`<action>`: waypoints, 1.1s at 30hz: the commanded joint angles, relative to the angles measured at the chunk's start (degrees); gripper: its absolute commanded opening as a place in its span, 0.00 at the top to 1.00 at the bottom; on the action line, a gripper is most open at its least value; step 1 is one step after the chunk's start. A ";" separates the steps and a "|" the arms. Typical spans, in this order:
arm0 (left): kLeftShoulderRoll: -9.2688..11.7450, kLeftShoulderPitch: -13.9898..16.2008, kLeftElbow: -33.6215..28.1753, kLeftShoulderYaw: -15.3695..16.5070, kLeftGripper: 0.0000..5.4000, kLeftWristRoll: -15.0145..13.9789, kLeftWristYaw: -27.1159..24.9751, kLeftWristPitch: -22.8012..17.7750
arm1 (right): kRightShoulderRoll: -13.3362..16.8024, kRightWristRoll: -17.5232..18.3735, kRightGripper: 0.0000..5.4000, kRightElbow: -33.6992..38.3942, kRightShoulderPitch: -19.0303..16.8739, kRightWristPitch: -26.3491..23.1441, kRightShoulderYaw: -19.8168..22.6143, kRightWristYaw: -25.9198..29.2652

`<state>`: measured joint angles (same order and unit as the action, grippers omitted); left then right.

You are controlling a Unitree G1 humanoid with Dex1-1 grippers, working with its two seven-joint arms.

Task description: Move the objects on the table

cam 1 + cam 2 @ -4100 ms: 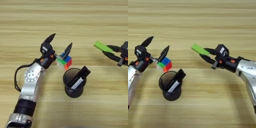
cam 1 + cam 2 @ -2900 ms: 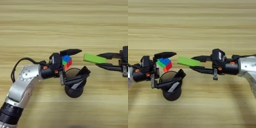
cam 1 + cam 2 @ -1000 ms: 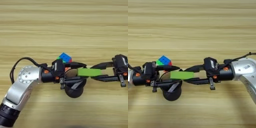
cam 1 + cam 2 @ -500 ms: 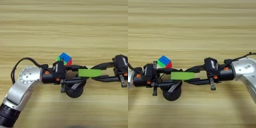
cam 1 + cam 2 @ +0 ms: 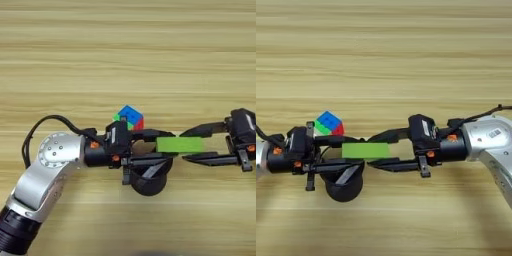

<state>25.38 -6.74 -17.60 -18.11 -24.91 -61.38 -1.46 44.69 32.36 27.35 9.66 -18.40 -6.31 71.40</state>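
Observation:
The bright-green bar (image 5: 180, 145) hangs level just above the black mesh cup (image 5: 147, 184). My right gripper (image 5: 182, 147) reaches in from the right and is opening at the bar's right part. From the left, my left gripper (image 5: 170, 146) points right, and its closed fingers hold the bar's left end. The white marker (image 5: 348, 175) leans inside the cup, partly hidden by the left fingers. The multicoloured cube (image 5: 128, 116) sits on the table (image 5: 125, 60) just behind the left gripper, apart from it.
My left forearm (image 5: 55, 165) runs from the bottom left corner, with a black cable looping beside it. The right forearm (image 5: 491, 142) enters from the right edge. Bare wood lies across the far half of the table.
Over four seconds both grippers swung inward and met above the cup, the right one carrying the bar leftward. The left gripper drew off the cube. In the last second the right gripper's fingers opened a little.

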 commanded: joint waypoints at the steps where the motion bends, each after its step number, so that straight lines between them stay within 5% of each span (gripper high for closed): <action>1: 0.02 -0.73 -0.11 0.47 0.76 1.18 0.37 0.67 | -0.15 0.80 0.52 0.94 0.05 -0.12 0.73 -0.52; 10: 0.22 -0.71 0.11 0.66 0.76 1.12 0.41 0.84 | -1.01 3.73 0.34 1.04 0.16 -0.37 2.85 -2.17; 19: -0.85 0.00 2.25 6.25 0.76 -0.77 3.52 2.08 | -8.79 7.06 0.09 -2.44 0.55 1.08 10.77 -13.99; 24: -2.74 1.20 3.89 10.76 0.76 -1.49 7.81 2.52 | -14.58 3.98 0.00 -7.60 1.09 3.86 13.29 -22.82; 28: -4.32 1.04 7.45 14.41 0.76 0.75 13.85 3.29 | -19.17 0.62 0.00 -12.99 1.30 6.85 13.70 -28.89; 33: -6.40 -0.26 12.88 15.90 0.76 5.40 22.19 2.16 | -21.48 -1.39 0.00 -15.49 0.94 9.05 13.65 -31.10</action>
<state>20.00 -5.91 -6.96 -2.62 -21.98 -42.25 1.31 23.92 32.00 12.88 10.36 -10.38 7.03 40.87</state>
